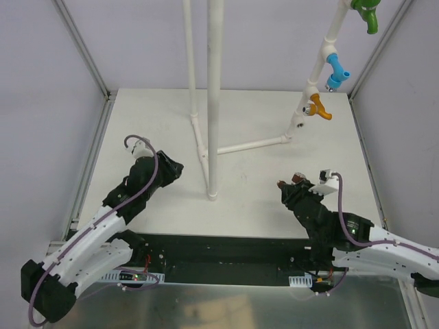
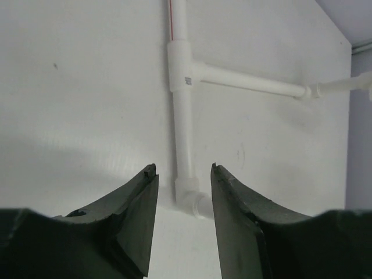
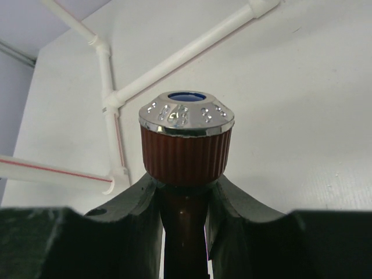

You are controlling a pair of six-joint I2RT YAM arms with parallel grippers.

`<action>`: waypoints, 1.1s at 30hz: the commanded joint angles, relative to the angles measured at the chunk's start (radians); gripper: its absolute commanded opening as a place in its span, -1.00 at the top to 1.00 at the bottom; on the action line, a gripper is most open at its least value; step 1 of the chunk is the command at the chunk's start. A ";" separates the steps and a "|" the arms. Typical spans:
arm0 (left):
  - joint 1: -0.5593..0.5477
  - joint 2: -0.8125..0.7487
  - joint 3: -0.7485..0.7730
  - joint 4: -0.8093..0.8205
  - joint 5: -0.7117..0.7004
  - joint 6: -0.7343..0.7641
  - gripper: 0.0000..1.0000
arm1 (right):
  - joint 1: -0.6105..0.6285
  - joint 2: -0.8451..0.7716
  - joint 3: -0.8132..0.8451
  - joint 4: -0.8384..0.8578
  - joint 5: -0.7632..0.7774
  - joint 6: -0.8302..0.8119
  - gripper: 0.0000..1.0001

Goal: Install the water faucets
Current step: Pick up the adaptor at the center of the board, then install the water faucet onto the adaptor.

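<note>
Right hand (image 3: 185, 187) pinches brown faucet (image 3: 186, 152) by its stem, silver end leading, likely for mating to pipe frame (image 1: 214, 96), which carries orange (image 1: 319, 107), blue (image 1: 336, 68) and green (image 1: 368, 15) faucets; left hand (image 2: 183, 174) spread, empty, above bench (image 1: 260, 195).

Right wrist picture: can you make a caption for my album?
Right gripper holds the brown faucet, silver end outward, white pipes behind.

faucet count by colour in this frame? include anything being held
green faucet: 1
blue faucet: 1
orange faucet: 1
brown faucet: 1, held in the right end effector
Total: 4, with 3 on the white pipe frame
</note>
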 commanded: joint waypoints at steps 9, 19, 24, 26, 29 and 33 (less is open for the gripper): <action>0.080 0.512 0.083 0.727 0.634 -0.041 0.36 | -0.406 0.127 0.065 0.160 -0.494 -0.132 1.00; -0.049 0.687 0.040 0.925 0.611 -0.136 0.41 | -0.412 0.110 0.057 0.146 -0.498 -0.129 1.00; -0.140 0.713 0.010 0.987 0.567 -0.176 0.42 | -0.413 0.088 0.055 0.134 -0.478 -0.128 1.00; -0.169 0.711 -0.027 1.032 0.553 -0.208 0.44 | -0.412 0.082 0.057 0.125 -0.464 -0.129 1.00; -0.215 0.699 -0.058 1.073 0.537 -0.230 0.46 | -0.412 0.073 0.052 0.114 -0.451 -0.128 1.00; -0.291 0.684 -0.073 1.078 0.513 -0.234 0.49 | -0.412 0.062 0.045 0.108 -0.444 -0.122 1.00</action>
